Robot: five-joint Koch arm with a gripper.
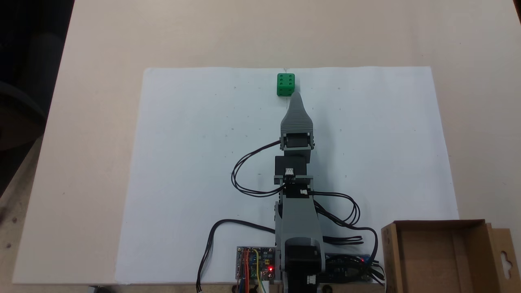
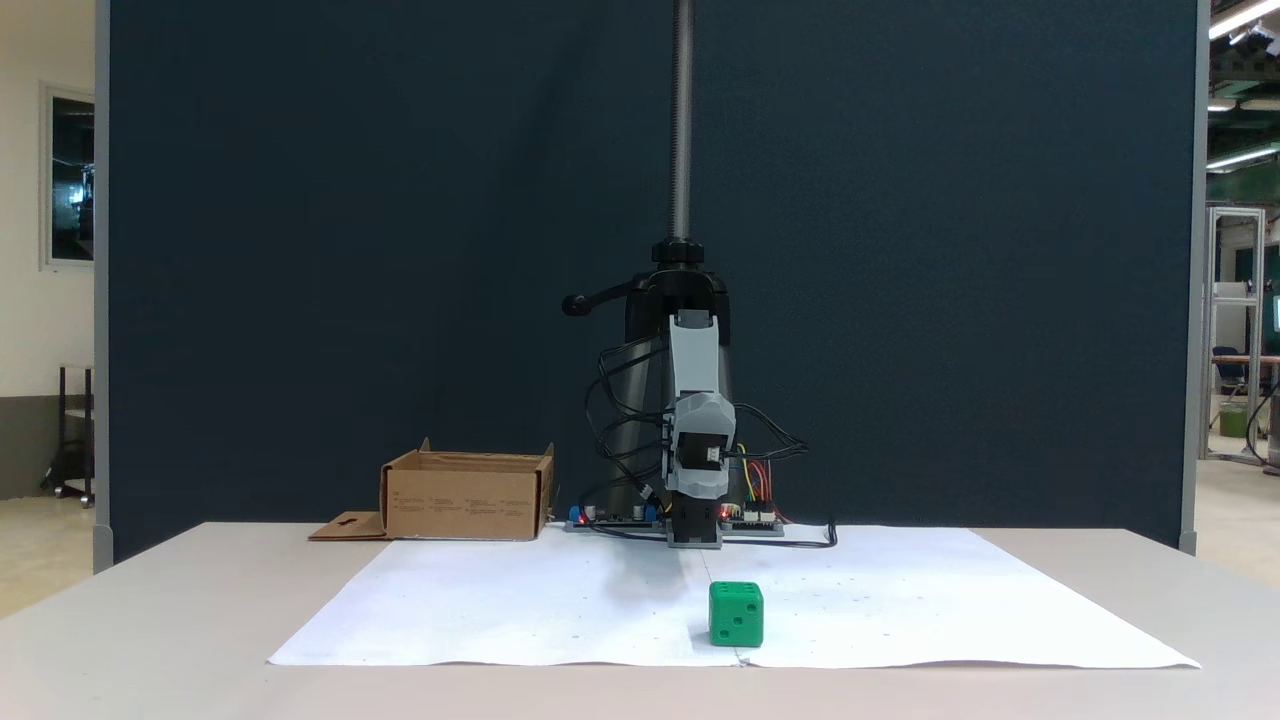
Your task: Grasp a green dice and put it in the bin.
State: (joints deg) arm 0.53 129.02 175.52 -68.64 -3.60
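Seen from the front fixed view, nearest is the pale table, w/ a white paper sheet spread over its middle. The green dice sits on the sheet close to its front edge, approx centre. Behind it the grey arm reaches fwd; the end effector tip hangs just beside the dice, apart from it. Only one tapered tip shows, so can't tell if jaws are spread or pressed together. At the table's back edge: circuit boards w/ a red LED, black cables, and the bin toward the back corner, flap lying flat. Beyond, a dark blue partition, then a lit room w/ ceiling lights.
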